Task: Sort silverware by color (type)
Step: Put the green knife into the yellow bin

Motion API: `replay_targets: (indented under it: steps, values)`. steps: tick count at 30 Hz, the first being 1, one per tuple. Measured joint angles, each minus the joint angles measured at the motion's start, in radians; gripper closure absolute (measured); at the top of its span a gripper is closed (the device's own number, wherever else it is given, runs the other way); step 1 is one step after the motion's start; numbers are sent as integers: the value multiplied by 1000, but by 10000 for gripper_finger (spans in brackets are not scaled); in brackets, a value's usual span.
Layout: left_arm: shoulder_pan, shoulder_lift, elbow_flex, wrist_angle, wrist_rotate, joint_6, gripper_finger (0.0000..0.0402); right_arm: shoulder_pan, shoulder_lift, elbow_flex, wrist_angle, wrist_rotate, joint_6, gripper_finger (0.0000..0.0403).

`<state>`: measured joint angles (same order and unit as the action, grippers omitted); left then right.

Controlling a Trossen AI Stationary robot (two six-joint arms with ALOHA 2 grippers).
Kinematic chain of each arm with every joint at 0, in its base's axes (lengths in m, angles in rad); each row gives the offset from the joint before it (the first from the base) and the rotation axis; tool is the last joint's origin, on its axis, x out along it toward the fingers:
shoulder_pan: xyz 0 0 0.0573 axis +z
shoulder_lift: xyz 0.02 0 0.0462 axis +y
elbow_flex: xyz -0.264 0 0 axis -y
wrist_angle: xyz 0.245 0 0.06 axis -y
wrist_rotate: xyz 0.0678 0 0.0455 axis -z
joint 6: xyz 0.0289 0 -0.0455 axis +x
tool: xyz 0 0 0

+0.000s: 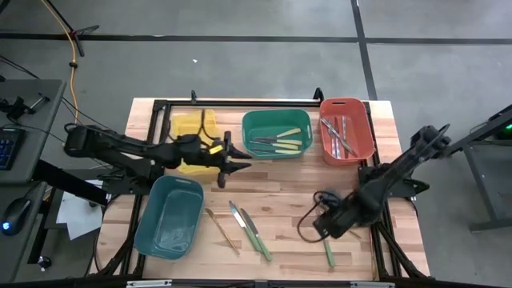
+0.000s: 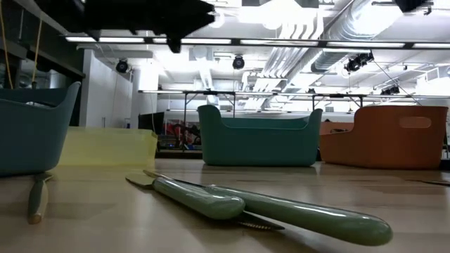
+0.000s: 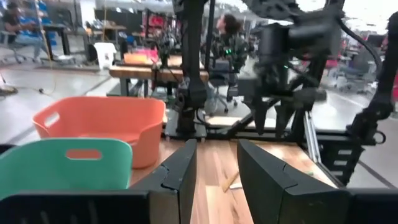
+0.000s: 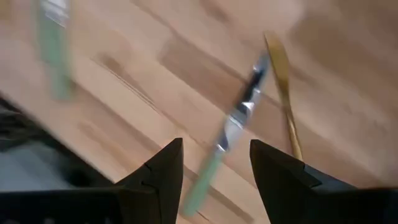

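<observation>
Loose silverware lies flat on the wooden table near its front edge: a tan wooden piece point(image 1: 222, 230), two green-handled knives point(image 1: 240, 218) point(image 1: 256, 234) and another green-handled piece point(image 1: 328, 252). Yellow-handled pieces lie in the green bin point(image 1: 278, 120), and silver ones in the red bin point(image 1: 360, 132). My left gripper point(image 1: 242, 166) hovers level and open beside the yellow bin point(image 1: 192, 128), nothing between its fingers point(image 3: 180, 171). My right gripper point(image 1: 326, 222) points down over the near right of the table, open point(image 4: 214, 180), above a green-handled knife point(image 4: 233, 127) and a tan piece point(image 4: 281, 81).
A teal bin point(image 1: 170, 216) stands at the near left, and the yellow, green and red bins stand in a row along the far side. A black frame runs around the table's edges. Bare wood lies between the bins and the loose pieces.
</observation>
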<state>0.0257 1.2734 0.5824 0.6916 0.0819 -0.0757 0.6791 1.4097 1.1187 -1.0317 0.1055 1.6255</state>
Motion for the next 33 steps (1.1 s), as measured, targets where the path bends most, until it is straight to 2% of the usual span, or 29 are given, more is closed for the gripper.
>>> replay_targets:
  steps: [6,11,14,17,30,33]
  values:
    - [7,53,22,0,3,1,298,30,199,-1,31,-221,47,234]
    - [8,48,22,-1,3,1,298,49,306,-1,111,-341,94,234]
    - [8,47,22,2,4,10,298,52,338,-2,180,-347,99,234]
    - [8,47,22,2,4,19,298,52,356,-2,231,-303,117,234]
    - [8,47,22,1,4,28,298,42,450,-1,208,-302,146,234]
    - [8,47,22,1,4,28,298,33,460,2,209,-306,120,246]
